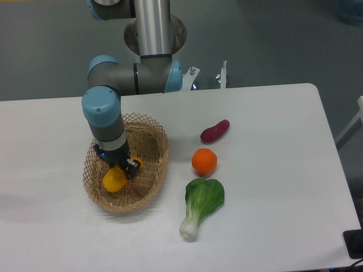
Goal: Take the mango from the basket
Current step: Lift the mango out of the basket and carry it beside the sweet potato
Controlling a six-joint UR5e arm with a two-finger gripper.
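Left of centre in the frame, we see the mango (114, 179) lying inside the basket (148, 182), with our gripper (121, 168) clamped around its upper end. Both sit on a white table (272, 215); a grey floor fills the top of the frame. Right of the basket lie a sweet potato (215, 131), an orange (204, 161) and a bok choy (201, 204). We find no readable writing.

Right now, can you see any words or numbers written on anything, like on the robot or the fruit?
None: no readable words, numbers, labels or signs show.
The grey and blue robot arm, the oval woven wicker basket, the yellow-orange mango, the round orange, the purple-red sweet potato, the leafy green bok choy: all bare.
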